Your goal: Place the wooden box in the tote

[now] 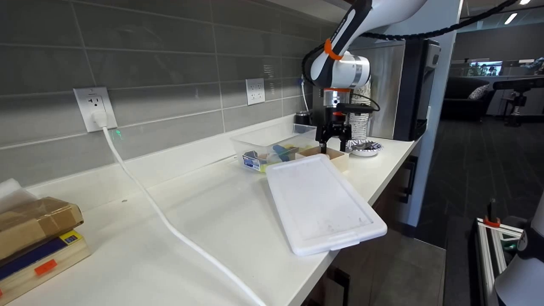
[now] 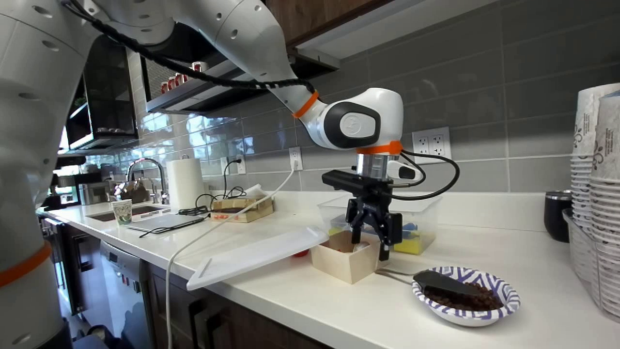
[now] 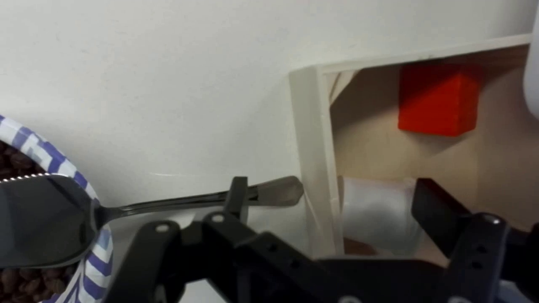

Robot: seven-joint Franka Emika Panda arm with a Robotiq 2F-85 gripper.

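We're likely at the grasp: our gripper [image 2: 370,245], jaws spread and empty, straddles a wall of the wooden box [image 2: 341,264] on the counter [image 2: 387,305] beside the clear tote [image 2: 423,218]. Next we should pinch that wall (a red block [image 3: 436,99] lies inside) and lift level.

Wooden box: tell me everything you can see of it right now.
The wooden box is pale tan, open-topped and thin-walled, with smooth, wood-like sides. It stands upright on the white counter, beside the clear tote, not in it. Inside lie a red block and a whitish, roughly cylindrical thing. The open gripper straddles one wall; a spatula handle ends close to that wall. The white lid overlaps the box in an exterior view. Whether gripper, handle or lid touches it I cannot tell.
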